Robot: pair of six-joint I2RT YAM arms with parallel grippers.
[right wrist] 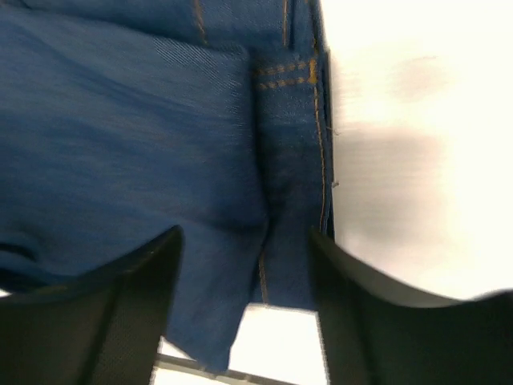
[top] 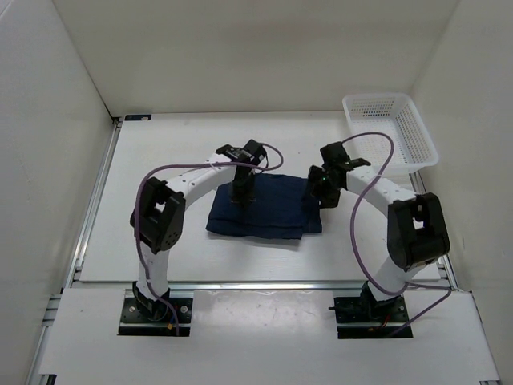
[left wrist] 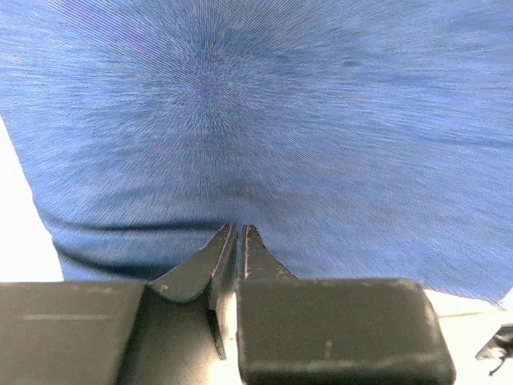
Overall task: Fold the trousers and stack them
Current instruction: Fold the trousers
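Note:
The trousers (top: 268, 210) lie folded into a dark blue rectangle in the middle of the table. My left gripper (top: 240, 196) stands over their left half. In the left wrist view its fingers (left wrist: 238, 228) are shut tip to tip with nothing between them, right at the denim (left wrist: 256, 120), which fills the view. My right gripper (top: 314, 199) is at the trousers' right edge. In the right wrist view it (right wrist: 244, 234) is open, its two fingers standing either side of the folded edge with orange stitching (right wrist: 292, 160), not closed on it.
A white mesh basket (top: 391, 128) sits at the far right corner of the table. White walls enclose the table on three sides. White table surface (right wrist: 401, 120) shows to the right of the trousers.

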